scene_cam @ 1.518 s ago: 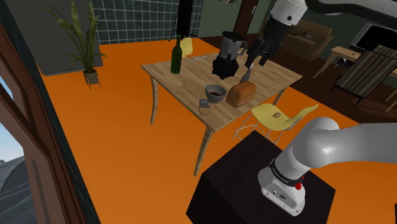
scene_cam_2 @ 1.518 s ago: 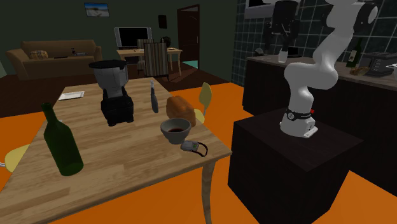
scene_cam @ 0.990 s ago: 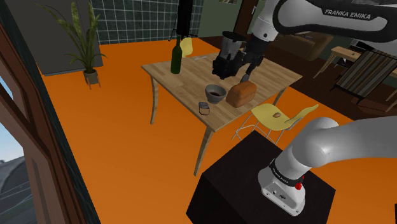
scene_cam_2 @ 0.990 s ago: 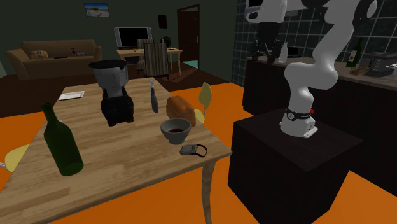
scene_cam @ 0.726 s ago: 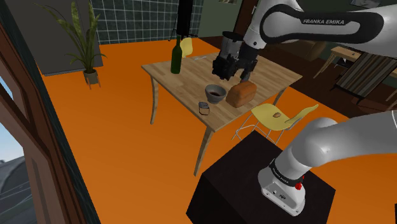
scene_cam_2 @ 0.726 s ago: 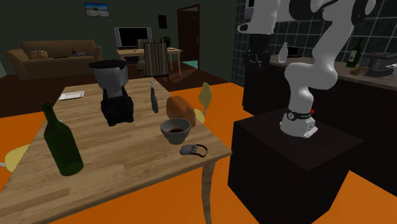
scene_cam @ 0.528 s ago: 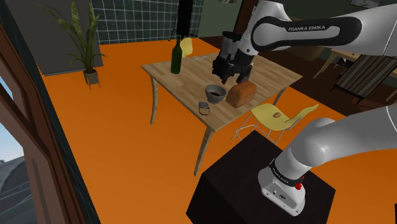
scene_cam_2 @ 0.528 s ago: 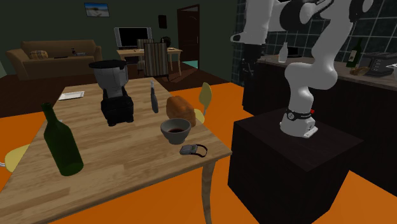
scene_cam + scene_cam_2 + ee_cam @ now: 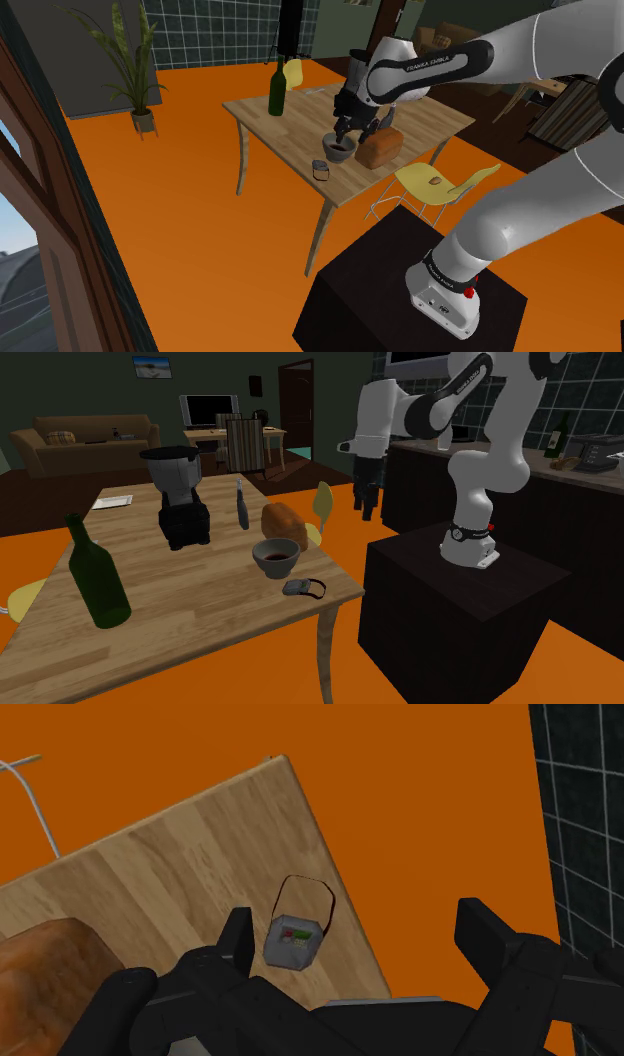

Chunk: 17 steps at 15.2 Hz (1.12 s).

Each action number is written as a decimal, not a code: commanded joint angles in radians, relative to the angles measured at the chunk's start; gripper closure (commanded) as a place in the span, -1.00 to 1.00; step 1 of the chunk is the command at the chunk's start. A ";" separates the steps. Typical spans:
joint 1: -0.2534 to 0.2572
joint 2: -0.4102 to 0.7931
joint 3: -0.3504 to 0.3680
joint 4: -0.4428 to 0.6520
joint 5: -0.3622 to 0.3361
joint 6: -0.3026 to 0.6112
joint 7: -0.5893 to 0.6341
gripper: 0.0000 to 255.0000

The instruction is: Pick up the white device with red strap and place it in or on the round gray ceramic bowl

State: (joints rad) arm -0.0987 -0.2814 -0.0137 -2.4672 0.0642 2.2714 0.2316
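Note:
The device (image 9: 319,168) is a small grey box with a dark red strap loop, lying near the wooden table's front corner (image 9: 304,588). Just behind it stands the round grey bowl (image 9: 340,148) (image 9: 276,557). My gripper (image 9: 345,128) hangs in the air to the robot stand's side of the bowl and device, fingers pointing down (image 9: 365,507). In the wrist view the gripper (image 9: 365,944) is open and holds nothing. The device (image 9: 296,940) lies far below it on the table, nearer one finger (image 9: 237,939).
A brown bread loaf (image 9: 380,147) sits beside the bowl. A black blender (image 9: 180,497), an upright knife (image 9: 241,507) and a dark green bottle (image 9: 97,577) also stand on the table (image 9: 200,602). A yellow chair (image 9: 435,183) stands between table and stand.
The arm has swung down and toward the shoulder view's left, and is still to the robot stand's side of the bowl. The device, bowl and other objects have not moved.

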 commanded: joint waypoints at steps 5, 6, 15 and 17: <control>-0.019 0.224 -0.024 0.049 0.023 0.160 0.009 -1.00; -0.022 0.262 -0.027 0.061 0.029 0.183 0.009 -1.00; -0.063 0.608 -0.044 0.225 0.107 0.337 -0.005 -1.00; -0.076 0.684 -0.042 0.273 0.125 0.359 -0.008 -1.00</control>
State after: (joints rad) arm -0.1646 0.3557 -0.0562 -2.2263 0.1784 2.6189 0.2297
